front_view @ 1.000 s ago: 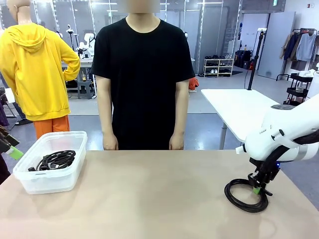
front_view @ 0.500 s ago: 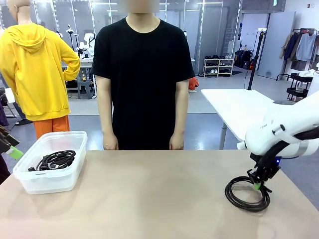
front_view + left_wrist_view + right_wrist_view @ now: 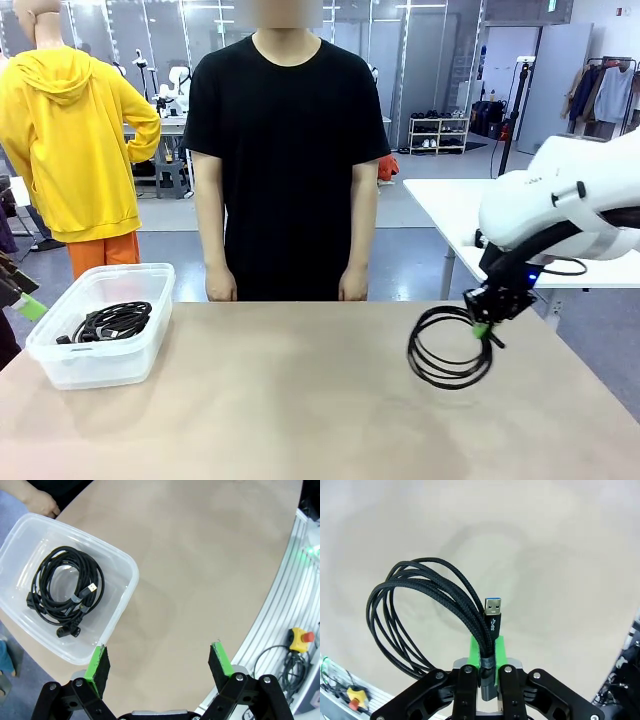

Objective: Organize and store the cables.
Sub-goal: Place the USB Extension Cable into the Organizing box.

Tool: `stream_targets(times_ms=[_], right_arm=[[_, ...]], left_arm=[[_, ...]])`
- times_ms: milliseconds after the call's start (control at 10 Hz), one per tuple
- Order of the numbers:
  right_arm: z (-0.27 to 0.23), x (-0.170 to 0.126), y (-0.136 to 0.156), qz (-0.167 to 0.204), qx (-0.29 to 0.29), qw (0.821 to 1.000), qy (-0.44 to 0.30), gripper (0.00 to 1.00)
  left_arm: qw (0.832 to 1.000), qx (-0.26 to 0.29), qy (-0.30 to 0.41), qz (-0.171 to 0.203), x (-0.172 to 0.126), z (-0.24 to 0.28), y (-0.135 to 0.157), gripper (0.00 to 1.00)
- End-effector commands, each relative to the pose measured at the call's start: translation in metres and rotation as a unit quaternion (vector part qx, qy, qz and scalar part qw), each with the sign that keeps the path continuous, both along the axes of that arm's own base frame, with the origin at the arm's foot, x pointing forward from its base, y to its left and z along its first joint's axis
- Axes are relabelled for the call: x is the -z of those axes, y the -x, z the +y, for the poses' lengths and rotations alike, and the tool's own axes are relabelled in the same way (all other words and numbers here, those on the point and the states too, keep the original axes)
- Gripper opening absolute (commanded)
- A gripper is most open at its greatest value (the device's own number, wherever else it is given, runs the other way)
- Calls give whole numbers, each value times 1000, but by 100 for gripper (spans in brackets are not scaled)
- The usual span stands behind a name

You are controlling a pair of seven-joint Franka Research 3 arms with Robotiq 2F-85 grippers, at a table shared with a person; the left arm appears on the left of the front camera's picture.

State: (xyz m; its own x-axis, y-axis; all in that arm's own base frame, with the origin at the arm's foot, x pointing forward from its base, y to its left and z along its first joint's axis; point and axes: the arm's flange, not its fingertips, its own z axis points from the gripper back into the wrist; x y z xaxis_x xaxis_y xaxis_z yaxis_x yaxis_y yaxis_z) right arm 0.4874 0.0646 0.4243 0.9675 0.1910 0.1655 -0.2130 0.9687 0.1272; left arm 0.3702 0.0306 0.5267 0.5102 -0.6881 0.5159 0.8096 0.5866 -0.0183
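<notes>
Front view: right gripper [image 3: 484, 325] clamped on a black cable coil [image 3: 447, 348], which hangs clear of the tabletop [image 3: 300, 400], loop dangling below and to the bin side of the gripper. The clear plastic bin [image 3: 100, 322] sits well apart at the opposite end of the tabletop, a second coil of cables [image 3: 112, 321] already inside; so the carry likely runs straight across toward the bin, past the person standing behind the far edge. Left wrist view: left gripper [image 3: 159, 663] fingers spread wide, holding nothing, hovering just beside the bin [image 3: 117, 611]; stored cables [image 3: 66, 591] lie flat in it. Left arm is nearer the bin, right arm has the load. Right wrist view: right gripper [image 3: 486, 668] pinches the coil [image 3: 420, 615] near its USB plug [image 3: 492, 615], plug pointing away from the gripper, loop swinging off to one side.
</notes>
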Motion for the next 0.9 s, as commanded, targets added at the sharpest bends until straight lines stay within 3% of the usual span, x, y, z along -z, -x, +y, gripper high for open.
stream_targets(times_ms=[0,500,600,700,800], right_arm=[[24,7,-11,-14,6,1000,-5,0],[18,0,0,-2,-4,1000,-5,0],[22,4,-3,-3,-5,1000,-5,14],[16,19,3,24,3,999,-25,14],[31,21,4,27,14,998,-56,14]], left_arm=[[1000,-4,-5,10,-5,0,-1,100],[1000,-4,-5,10,-5,0,-1,100],[1000,-4,-5,10,-5,0,-1,100],[1000,-4,-5,10,-5,0,-1,100],[1000,-4,-5,10,-5,0,-1,100]])
